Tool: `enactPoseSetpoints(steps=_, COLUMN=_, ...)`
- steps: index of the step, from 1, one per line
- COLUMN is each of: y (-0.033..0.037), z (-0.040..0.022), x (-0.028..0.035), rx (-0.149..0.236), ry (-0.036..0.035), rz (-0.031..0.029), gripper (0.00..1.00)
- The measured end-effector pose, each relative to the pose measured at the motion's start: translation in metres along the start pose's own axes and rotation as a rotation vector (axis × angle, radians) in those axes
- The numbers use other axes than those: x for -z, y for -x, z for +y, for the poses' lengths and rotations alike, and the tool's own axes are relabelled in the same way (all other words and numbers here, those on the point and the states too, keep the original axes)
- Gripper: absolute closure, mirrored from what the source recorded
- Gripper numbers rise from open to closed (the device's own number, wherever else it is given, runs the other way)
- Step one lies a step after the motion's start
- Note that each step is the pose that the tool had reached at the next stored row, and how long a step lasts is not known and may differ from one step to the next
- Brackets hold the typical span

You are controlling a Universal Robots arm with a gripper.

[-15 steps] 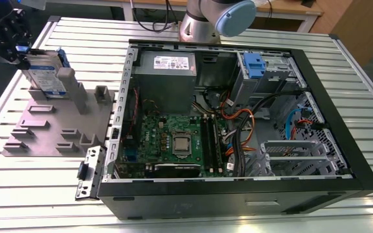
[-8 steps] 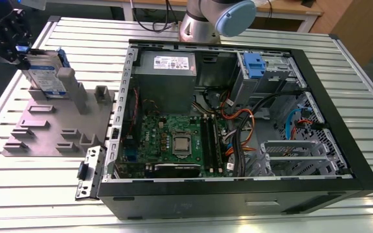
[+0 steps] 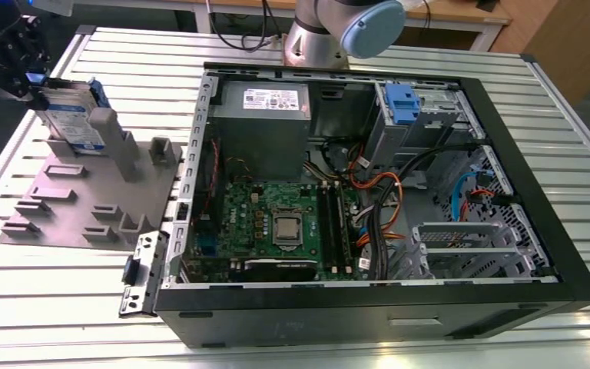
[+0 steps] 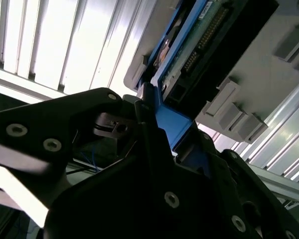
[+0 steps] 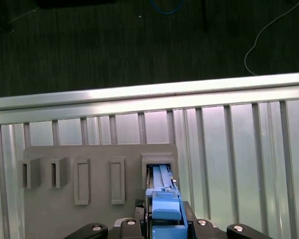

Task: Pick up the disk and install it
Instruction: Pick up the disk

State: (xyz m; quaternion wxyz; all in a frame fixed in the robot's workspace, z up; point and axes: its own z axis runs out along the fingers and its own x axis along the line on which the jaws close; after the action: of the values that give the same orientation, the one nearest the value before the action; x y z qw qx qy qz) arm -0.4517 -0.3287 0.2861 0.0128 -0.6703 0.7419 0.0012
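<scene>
End effector (image 3: 37,81) clamped on disk (image 3: 74,119) (silver, blue frame, white-blue label), upright in grey fixture (image 3: 80,201).

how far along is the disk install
Done: the gripper is shut on the disk's blue frame. In hand: the pick-up itself, as the disk stands in its slot in the grey holder, not lifted out. Left: the whole install, since the disk is not yet in the open case.
</scene>
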Motion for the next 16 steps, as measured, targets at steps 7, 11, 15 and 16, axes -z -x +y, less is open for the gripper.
enactPoseSetpoints(steps=7, y=0.0000, z=0.0000, x=-0.0003, rx=0.000, ry=0.0000, rz=0.0000, gripper=0.63)
enactPoseSetpoints(steps=11, y=0.0000, z=0.0000, x=-0.0004, rx=0.046, ry=0.0008, rz=-0.0007, gripper=0.63)
enactPoseSetpoints(steps=15, y=0.0000, z=0.0000, x=-0.0004, rx=0.089, ry=0.0017, rz=-0.0014, gripper=0.63)
enactPoseSetpoints(steps=16, y=0.0000, z=0.0000, x=-0.0004, rx=0.089, ry=0.0017, rz=-0.0014, gripper=0.63)
